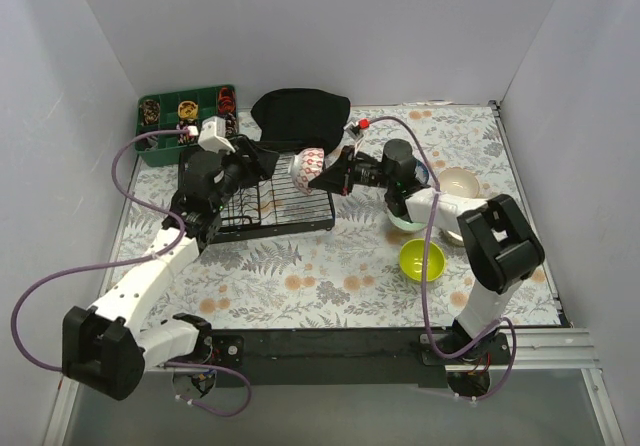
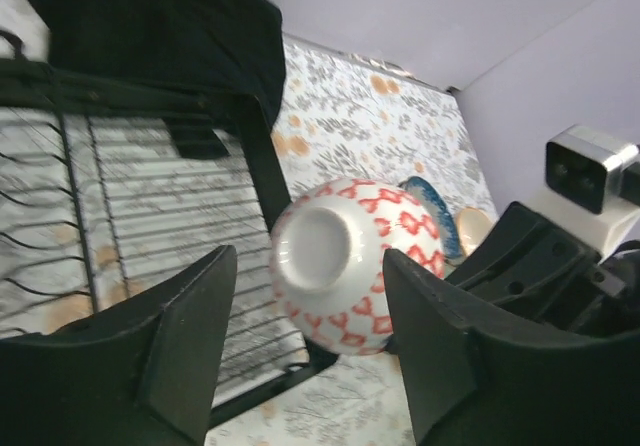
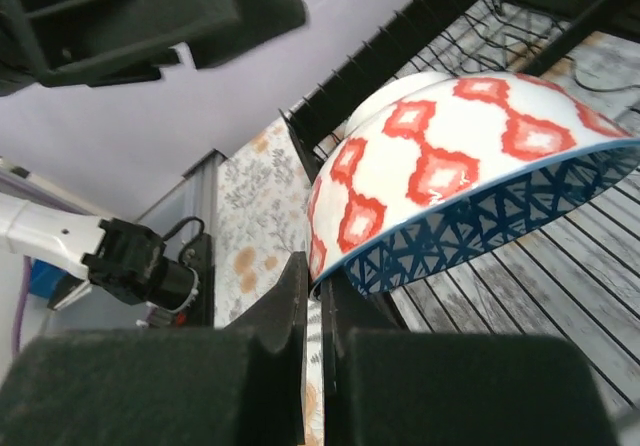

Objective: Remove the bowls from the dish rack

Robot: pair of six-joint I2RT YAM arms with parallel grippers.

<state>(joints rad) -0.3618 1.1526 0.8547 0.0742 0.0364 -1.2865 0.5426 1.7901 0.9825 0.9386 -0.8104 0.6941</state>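
The round white ceramic bowl with red diamonds is clamped by its rim in the right gripper and is tipped on edge above the right end of the black wire dish rack. The left gripper is spread, with its 2 fingers to the left of the bowl without touching it, and the bowl's foot is turned toward them.

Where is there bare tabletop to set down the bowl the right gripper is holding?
For the red-patterned bowl: widest bare patch is the floral mat in front of the dish rack, left of the lime-green bowl. A smaller one: back right, behind the cream bowl. Crowded: between rack and cream bowl, around the right arm and mint bowl.
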